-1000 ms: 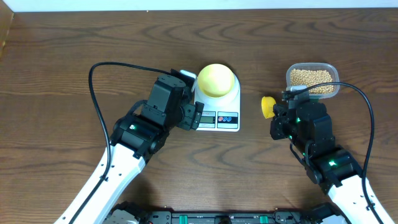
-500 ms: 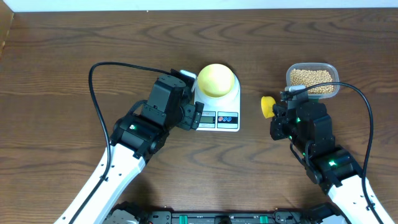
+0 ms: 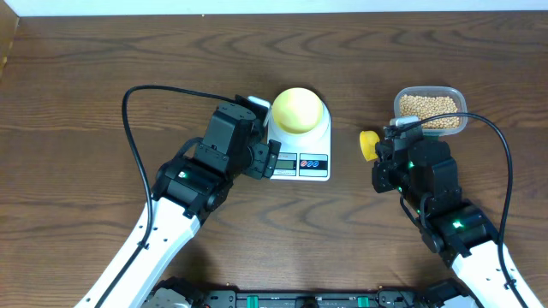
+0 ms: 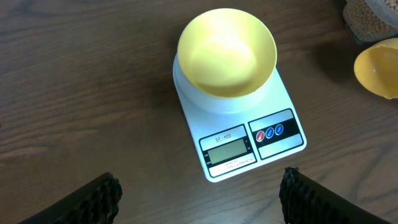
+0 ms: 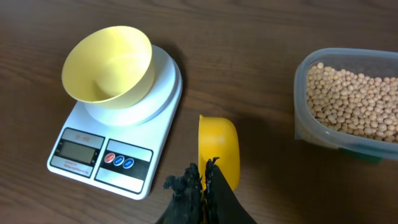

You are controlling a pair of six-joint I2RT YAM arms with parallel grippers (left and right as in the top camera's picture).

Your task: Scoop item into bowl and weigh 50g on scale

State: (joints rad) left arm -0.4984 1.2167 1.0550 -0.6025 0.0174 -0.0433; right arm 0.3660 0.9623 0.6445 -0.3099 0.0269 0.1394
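Observation:
The pale yellow-green bowl [image 3: 297,109] stands empty on the white scale [image 3: 300,162]; both also show in the left wrist view, bowl [image 4: 226,53] and scale [image 4: 249,146], and in the right wrist view, bowl [image 5: 107,64] and scale [image 5: 102,152]. The tan beans [image 3: 430,109] fill a clear tub [image 3: 431,91] at the right, also seen in the right wrist view [image 5: 354,109]. My right gripper [image 5: 204,180] is shut on the handle of a bright yellow scoop [image 5: 219,149] [image 3: 369,145], held between scale and tub. My left gripper [image 4: 199,199] is open and empty, just left of the scale.
The brown wooden table [image 3: 103,85] stretches left and behind the scale. Black cables loop from both arms [image 3: 137,128]. The table's far edge meets a white wall at the top.

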